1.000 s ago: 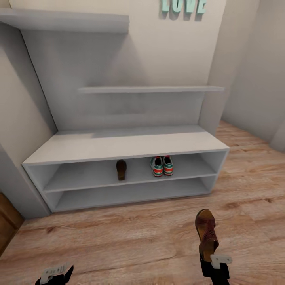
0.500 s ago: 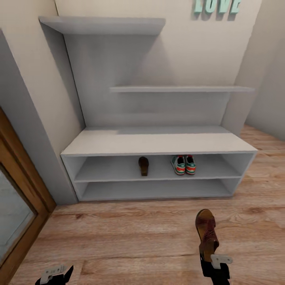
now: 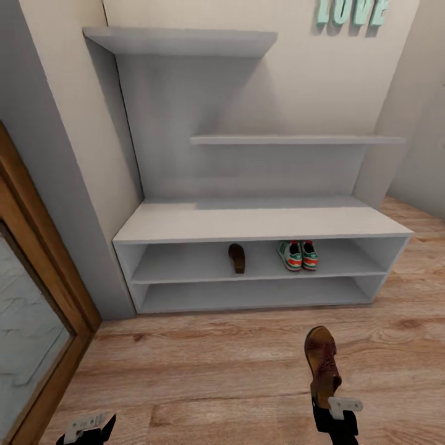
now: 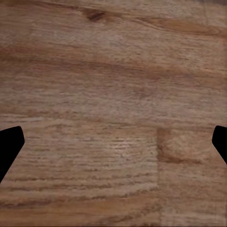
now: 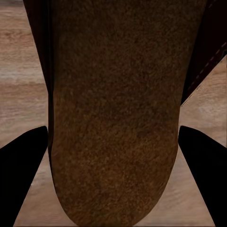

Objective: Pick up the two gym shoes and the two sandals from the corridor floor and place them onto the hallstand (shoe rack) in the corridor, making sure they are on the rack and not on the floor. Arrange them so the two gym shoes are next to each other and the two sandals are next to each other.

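The pale grey hallstand (image 3: 259, 221) stands against the wall ahead. In its upper low compartment sit the two gym shoes (image 3: 297, 255) side by side, heels toward me, and one dark-brown sandal (image 3: 237, 258) a little to their left. My right gripper (image 3: 326, 395) at the lower right is shut on the other sandal (image 3: 322, 361), which points toward the rack above the corridor floor (image 3: 216, 364). In the right wrist view that sandal (image 5: 113, 118) lies between the dark fingers (image 5: 23, 165). My left gripper (image 4: 113, 142) hangs open over bare planks, its fingertips (image 4: 9, 144) wide apart.
A wooden door frame with a glass panel (image 3: 31, 309) stands at the left, beside a grey wall pillar (image 3: 68, 185). Two staggered shelves (image 3: 296, 140) jut out above the rack's flat top. Teal letters (image 3: 352, 11) hang on the wall.
The whole head view has swung left, so the rack shifted right in frame and the door frame came into sight. Both grippers and the held sandal keep their places.
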Motion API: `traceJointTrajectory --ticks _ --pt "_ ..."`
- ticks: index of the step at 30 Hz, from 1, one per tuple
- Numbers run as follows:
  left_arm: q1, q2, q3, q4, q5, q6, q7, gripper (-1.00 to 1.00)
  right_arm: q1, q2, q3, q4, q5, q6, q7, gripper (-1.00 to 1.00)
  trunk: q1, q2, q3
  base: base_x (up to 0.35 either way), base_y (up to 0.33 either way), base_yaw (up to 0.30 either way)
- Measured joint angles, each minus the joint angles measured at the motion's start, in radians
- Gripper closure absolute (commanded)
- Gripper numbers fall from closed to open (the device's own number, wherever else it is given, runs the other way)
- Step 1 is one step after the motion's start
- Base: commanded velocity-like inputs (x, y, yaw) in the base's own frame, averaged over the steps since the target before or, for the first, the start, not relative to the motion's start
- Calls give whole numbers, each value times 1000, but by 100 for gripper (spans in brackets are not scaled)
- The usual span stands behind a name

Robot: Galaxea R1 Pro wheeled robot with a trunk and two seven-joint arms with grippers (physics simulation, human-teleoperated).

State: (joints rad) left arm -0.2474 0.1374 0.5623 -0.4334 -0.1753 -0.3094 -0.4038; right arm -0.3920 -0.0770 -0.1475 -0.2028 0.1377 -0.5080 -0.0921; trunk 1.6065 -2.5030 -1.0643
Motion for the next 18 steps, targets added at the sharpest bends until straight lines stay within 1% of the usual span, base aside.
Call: traceJointTrajectory --ticks 18 --pt "0 -3 -7 3 -5 -2 0 -100 0 0 -2 0 0 0 2 100 0 0 0 -4 5 -1"
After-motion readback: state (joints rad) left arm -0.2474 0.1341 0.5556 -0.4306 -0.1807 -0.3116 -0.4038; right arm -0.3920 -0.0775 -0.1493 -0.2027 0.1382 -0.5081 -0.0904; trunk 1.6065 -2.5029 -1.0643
